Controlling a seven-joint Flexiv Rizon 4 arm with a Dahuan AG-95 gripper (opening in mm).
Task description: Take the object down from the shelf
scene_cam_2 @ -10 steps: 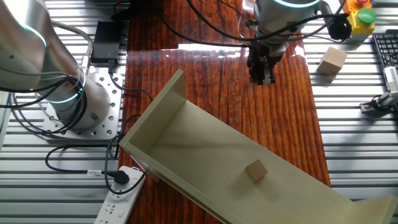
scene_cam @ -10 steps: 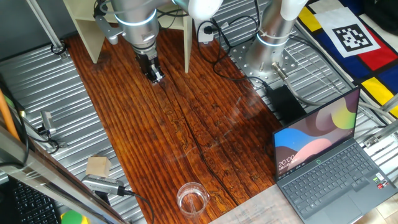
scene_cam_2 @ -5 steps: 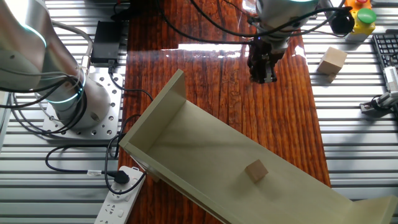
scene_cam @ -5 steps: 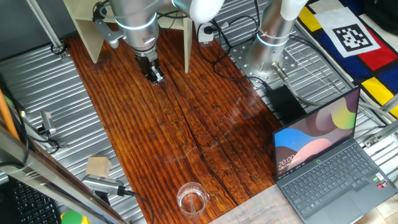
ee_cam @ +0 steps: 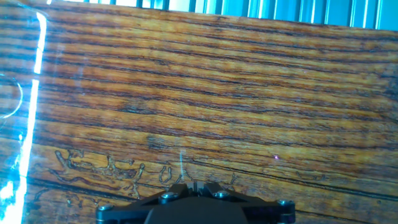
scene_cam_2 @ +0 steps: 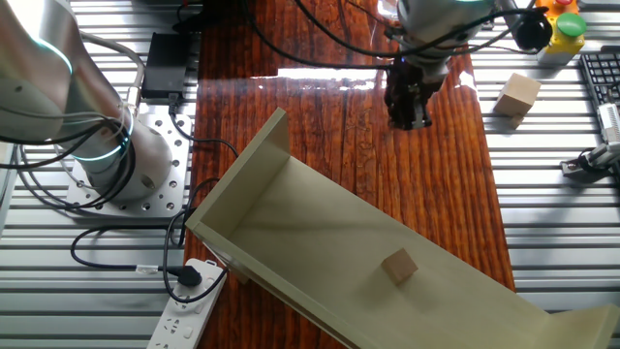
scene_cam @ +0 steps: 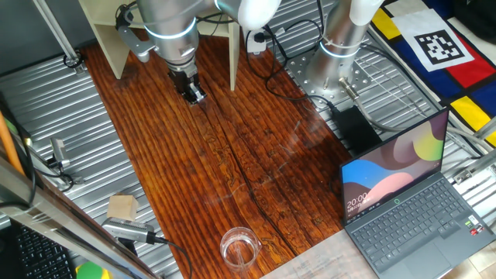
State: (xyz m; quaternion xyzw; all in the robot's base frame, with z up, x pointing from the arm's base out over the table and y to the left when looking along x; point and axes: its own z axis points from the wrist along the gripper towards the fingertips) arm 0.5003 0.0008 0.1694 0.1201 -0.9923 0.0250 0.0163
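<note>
The object (scene_cam_2: 398,266) sits on the shelf (scene_cam_2: 291,242), corners turned diagonal, no long axis. The tool (scene_cam_2: 409,118) hangs over the surface (scene_cam_2: 329,126), fingers pressed together, empty.

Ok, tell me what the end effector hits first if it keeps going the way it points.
Probably the bare wooden tabletop: the end effector points down at it, and nothing shows between in the hand view.

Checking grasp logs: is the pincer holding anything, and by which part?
Nothing is held. The pincer is shut and empty over the table; the cube sits on the shelf.
</note>
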